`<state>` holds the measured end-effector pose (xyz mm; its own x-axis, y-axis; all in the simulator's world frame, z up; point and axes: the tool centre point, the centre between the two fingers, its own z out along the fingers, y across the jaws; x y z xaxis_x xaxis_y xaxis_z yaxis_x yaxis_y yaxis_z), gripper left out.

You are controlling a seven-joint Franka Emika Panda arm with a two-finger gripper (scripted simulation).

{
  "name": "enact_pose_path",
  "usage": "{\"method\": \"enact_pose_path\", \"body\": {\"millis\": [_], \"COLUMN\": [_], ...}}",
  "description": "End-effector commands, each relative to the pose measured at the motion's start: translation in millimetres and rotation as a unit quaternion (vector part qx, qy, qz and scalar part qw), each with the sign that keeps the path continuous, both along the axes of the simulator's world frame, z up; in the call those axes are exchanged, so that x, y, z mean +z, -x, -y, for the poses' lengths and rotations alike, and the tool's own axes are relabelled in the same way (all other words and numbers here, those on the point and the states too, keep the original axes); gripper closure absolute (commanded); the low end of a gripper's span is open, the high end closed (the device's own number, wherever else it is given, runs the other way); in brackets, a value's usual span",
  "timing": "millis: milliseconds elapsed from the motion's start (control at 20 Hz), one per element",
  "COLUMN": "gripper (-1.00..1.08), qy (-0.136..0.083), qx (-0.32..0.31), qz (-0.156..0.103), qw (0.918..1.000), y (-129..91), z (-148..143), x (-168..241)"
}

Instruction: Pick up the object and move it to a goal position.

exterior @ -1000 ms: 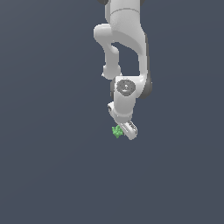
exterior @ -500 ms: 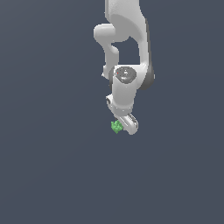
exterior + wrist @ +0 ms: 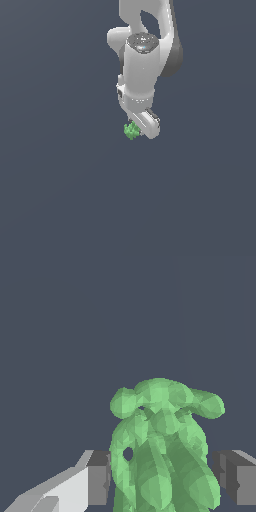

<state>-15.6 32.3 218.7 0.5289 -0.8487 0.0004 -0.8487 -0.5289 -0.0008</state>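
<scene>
**Green lump rides in the arm's grip**

Here, the white Franka arm's end effector point(image 3: 140, 128) hangs against a plain dark grey background point(image 3: 60, 190), its two grey-padded fingers point(image 3: 98, 477) drawn in on either side of the small bright green, lumpy object point(image 3: 162, 448). In the exterior view the object point(image 3: 131, 131) sits at the end effector's tip, on its exterior-view left side. The wrist view shows the knobbly body filling the gap between the pads, which appear closed on its lower part, though exact contact is hard to confirm. No goal marker is visible. The carry probably calls for steady, smooth travel, since so irregular a shape could twist or slip between flat pads.
</scene>
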Motion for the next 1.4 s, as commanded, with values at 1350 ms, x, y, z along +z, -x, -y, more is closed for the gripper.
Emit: {"method": "enact_pose_path", "body": {"millis": [1350], "gripper": [1.08], "qy": [0.0], "qx": [0.001], "qz": [0.0], "qw": [1.0], "y": [-10], "z": [22], "x": [223]}}
